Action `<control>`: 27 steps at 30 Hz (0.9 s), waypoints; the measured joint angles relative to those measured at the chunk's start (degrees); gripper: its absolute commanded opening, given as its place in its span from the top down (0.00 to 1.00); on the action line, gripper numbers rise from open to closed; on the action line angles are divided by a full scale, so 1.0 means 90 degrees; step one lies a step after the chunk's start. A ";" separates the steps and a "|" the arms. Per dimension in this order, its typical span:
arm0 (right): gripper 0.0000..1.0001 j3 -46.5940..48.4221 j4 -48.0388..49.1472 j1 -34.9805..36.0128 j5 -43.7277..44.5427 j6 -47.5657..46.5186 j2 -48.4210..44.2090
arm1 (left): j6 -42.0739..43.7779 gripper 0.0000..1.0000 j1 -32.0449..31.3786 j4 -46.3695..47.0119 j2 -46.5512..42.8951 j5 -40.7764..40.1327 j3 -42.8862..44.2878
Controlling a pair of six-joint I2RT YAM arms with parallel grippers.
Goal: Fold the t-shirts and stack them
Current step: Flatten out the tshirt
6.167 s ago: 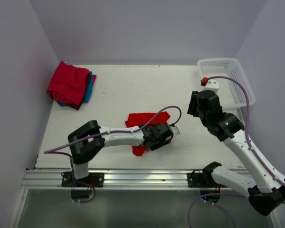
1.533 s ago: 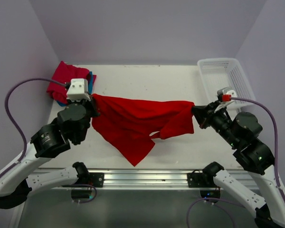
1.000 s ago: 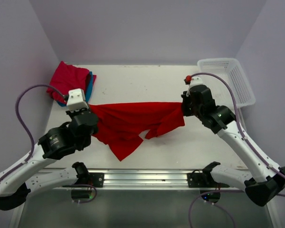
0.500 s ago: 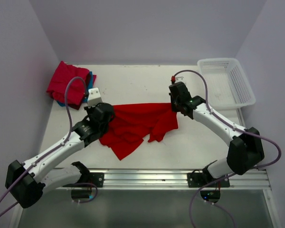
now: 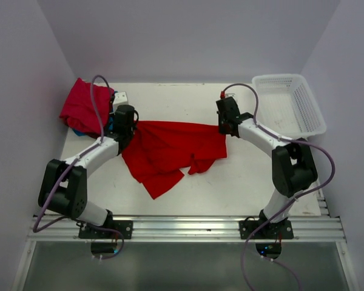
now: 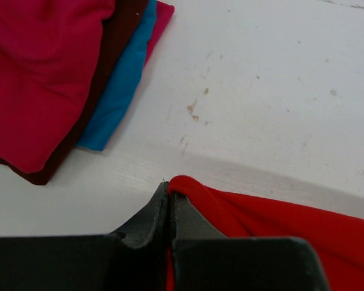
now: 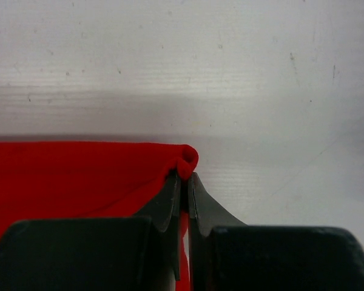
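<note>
Red t-shirt (image 5: 173, 148) lies spread across the middle of our table (image 5: 170, 100), one far corner pinched in our left gripper (image 6: 169, 195), the other in our right gripper (image 7: 184, 177). We see the crimson-pink t-shirt (image 6: 42, 66) and teal-blue t-shirt (image 6: 118, 91) folded in a pile at the far left. The white mesh basket (image 5: 309, 100) stands far right, apart from every shirt.

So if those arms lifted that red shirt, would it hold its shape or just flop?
Probably floppy: the red t-shirt lies rumpled, its lower edge bunched into a loose point, so it would likely sag between the two pinched corners. Likely light, since thin jaws hold it by small folds of cloth. Pushed, it would probably wrinkle rather than slide flat.
</note>
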 measured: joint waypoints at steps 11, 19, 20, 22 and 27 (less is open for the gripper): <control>0.07 0.0345 0.0194 -0.0068 0.0034 -0.0061 0.0197 | -0.0039 0.34 0.0610 0.0253 -0.0180 0.0546 -0.0114; 0.12 -0.0447 0.0289 -0.0070 -0.0039 -0.0039 -0.1042 | 0.0355 0.46 -0.1518 0.0085 -0.0947 0.1564 -0.0151; 0.12 -0.0500 0.0313 -0.0070 -0.0068 -0.0036 -0.1107 | 0.0355 0.56 -0.1540 -0.0056 -0.0957 0.1591 -0.0153; 0.14 -0.0563 0.0316 -0.0070 -0.0148 -0.0012 -0.1149 | 0.0335 0.62 -0.1583 -0.0449 -0.0952 0.1569 -0.0153; 0.16 -0.0750 0.0313 -0.0070 -0.0321 0.0034 -0.1151 | 0.0282 0.62 -0.1756 -0.1418 -0.0549 0.1236 -0.0141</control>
